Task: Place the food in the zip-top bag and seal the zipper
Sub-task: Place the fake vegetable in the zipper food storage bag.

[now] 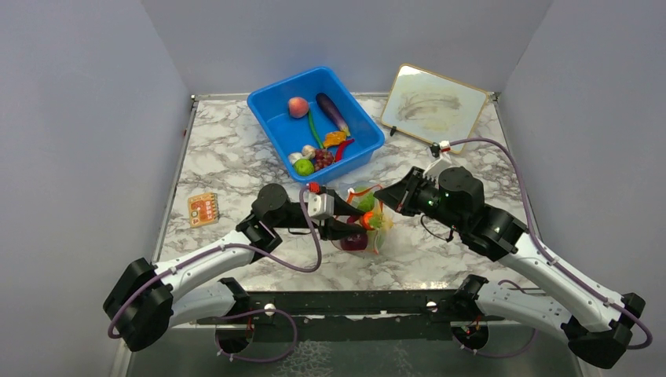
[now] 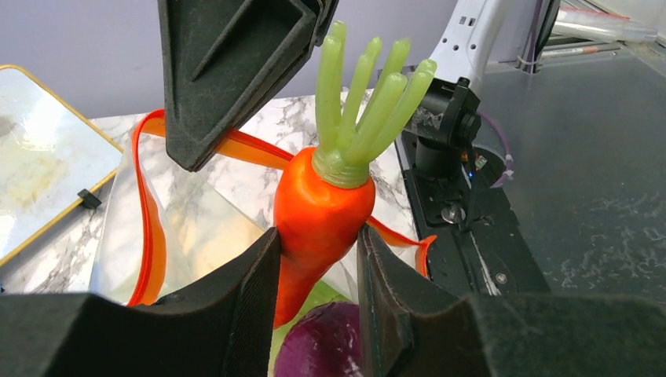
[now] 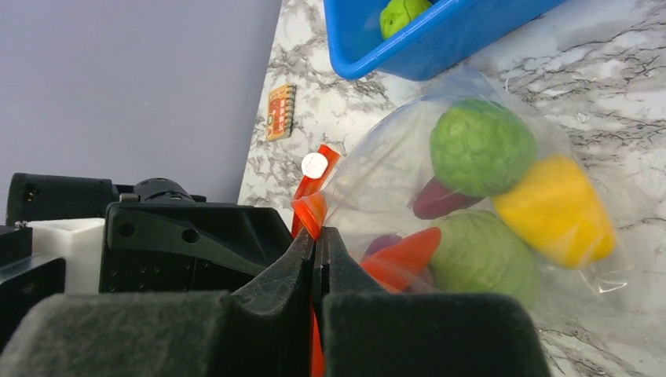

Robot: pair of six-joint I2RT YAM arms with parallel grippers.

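The left end effector (image 2: 320, 232) hides the tip of the carrot (image 2: 326, 200); the edge crops a purple piece (image 2: 330, 345).

The bin (image 1: 275, 118) sits upper centre on the worktop (image 1: 228, 157), food (image 1: 298, 107) in it, a board (image 1: 433, 106) to its right. Below the bin, the zip-top bag (image 3: 369, 169) lies between left hand (image 1: 357, 222) and right hand (image 1: 382, 195), a carrot (image 2: 322, 212) in its mouth. A card (image 1: 203, 209) lies at the left.

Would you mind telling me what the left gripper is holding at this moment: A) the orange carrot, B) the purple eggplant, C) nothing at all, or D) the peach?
A: the left gripper is closed on the body of the orange carrot, green top upward, whereas the purple eggplant and the peach lie in the blue bin.
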